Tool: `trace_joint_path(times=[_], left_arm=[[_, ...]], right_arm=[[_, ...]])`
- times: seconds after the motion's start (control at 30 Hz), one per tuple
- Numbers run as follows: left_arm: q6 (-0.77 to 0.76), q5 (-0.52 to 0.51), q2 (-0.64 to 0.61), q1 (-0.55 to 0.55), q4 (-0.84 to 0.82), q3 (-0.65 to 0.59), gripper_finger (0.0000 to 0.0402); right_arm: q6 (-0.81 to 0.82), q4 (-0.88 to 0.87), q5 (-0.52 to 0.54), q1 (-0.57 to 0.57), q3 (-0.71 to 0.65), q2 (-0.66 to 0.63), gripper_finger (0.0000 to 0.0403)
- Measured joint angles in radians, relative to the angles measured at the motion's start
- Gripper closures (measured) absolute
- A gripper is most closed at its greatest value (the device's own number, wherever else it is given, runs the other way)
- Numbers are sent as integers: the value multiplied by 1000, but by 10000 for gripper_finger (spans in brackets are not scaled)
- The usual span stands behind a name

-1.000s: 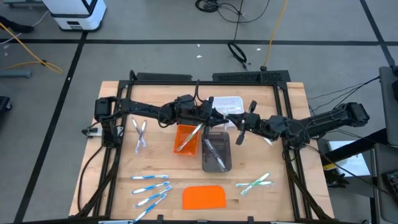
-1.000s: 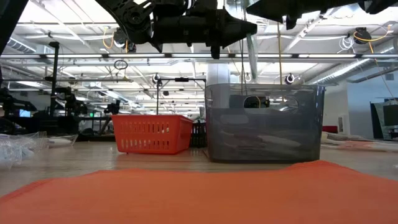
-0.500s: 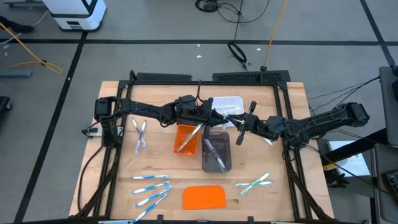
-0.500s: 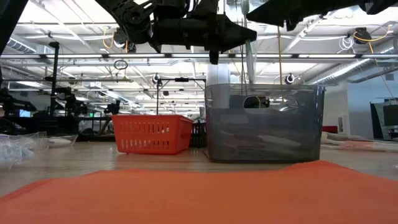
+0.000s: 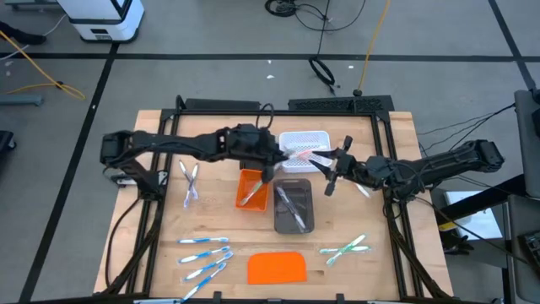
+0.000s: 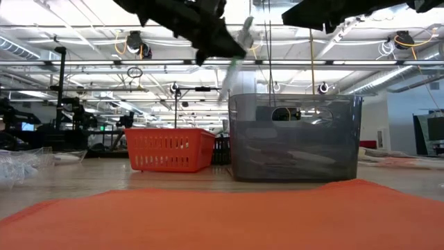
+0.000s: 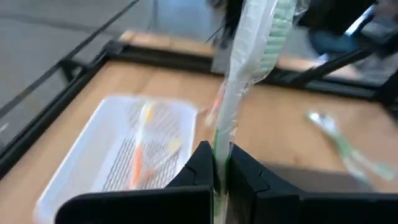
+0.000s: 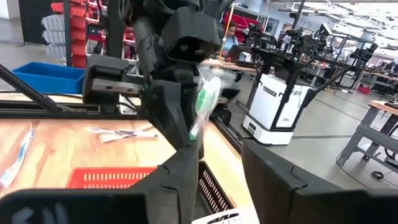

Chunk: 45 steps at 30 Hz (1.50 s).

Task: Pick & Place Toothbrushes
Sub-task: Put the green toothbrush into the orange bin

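fingers, left: left gripper (image 7: pixel 219 163) pinched tight on a green-handled toothbrush in a clear wrapper (image 7: pixel 249 56), stalk clamped between the two dark pads, brush end sticking out ahead.
fingers, right: right gripper (image 8: pixel 219 167) now parted, nothing between the fingers; a second ago they were closed, so i read that as a handover just finished.
what moved: left arm has swung off its spot over the trays; the gripper (image 5: pixel 268 160) now sits above the far edge of the orange mesh basket (image 5: pixel 251 191), next to the white mesh tray (image 5: pixel 301 143).
right arm: hanging just beside the white tray, gripper (image 5: pixel 331 168) pointed at the left one, close but apart.
task thing: wrapped green toothbrush is up in the air, tilted, above the table, seen in the low view (image 6: pixel 234 57) over the smoky grey plastic bin (image 6: pixel 295 136).
left on table: blue toothbrushes (image 5: pixel 205 256) near the front, a green pair (image 5: pixel 346 248) front right, a pale pair (image 5: pixel 191 180) on the left.
my read: sole custody is with the left now; next i'd drop it in a tray, which one i can't tell.
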Motion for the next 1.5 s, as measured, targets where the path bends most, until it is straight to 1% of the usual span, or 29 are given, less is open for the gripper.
trace_joint_path(times=[0.07, 0.17, 0.33, 0.57, 0.7, 0.83, 1.0, 1.1, 1.37, 1.5], left_arm=[[-21, -49, -31, -9, -106, 0, 393], [-76, -115, -60, -26, -213, 0, 393], [-174, -154, -63, -61, -347, 0, 393], [-291, -236, -63, -118, -476, 0, 393], [-374, -251, -63, -151, -529, 0, 393], [-448, -312, -60, -185, -568, 0, 393], [-520, -350, -60, -214, -563, -4, 393], [-553, -372, -60, -223, -510, -41, 393], [-662, -354, -60, -210, -327, -171, 393], [-706, -329, -60, -202, -299, -212, 393]], right_arm=[[0, -10, 0, 0, 0, -3, 279], [0, -7, -1, 0, 0, -3, 278], [0, -10, -1, 0, 0, -2, 284], [0, -16, -1, 0, 0, -2, 284], [0, -17, -1, 0, 0, -2, 287], [0, -22, -4, 0, 0, -2, 288], [0, -27, -5, 0, 0, -2, 287], [0, -40, -5, 0, 0, -2, 287], [0, -51, -5, 0, 0, -2, 287], [0, -52, -5, 0, 0, -2, 287]])
